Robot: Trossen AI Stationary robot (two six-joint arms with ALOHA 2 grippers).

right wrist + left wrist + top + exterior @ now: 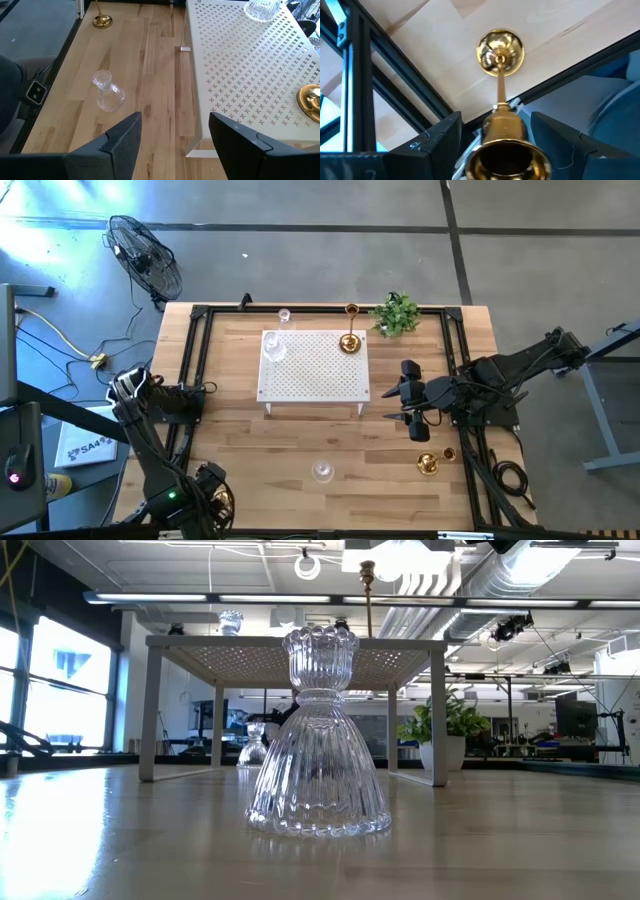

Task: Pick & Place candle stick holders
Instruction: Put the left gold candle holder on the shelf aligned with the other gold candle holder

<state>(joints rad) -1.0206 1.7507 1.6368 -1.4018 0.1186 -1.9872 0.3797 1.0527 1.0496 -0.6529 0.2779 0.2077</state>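
Note:
A tall gold candle stick holder (500, 50) stands upright on its round base near the table's near left corner (222, 502). My left gripper (496, 120) points down over it, open. Its fingers stand on either side of the holder's top cup (506, 150), with a gap on each side. My right gripper (175, 120) hangs open over bare wood right of the white platform (313, 385). A clear glass holder (322, 471) stands on the table near the front edge. One glass holder (273, 345) and one gold holder (349, 340) stand on the platform.
A black frame rail (395, 75) runs close beside the gold holder at the left gripper. One more gold holder sits near the right arm's base. At the far edge are a glass holder (285, 315) and a green plant (397, 315).

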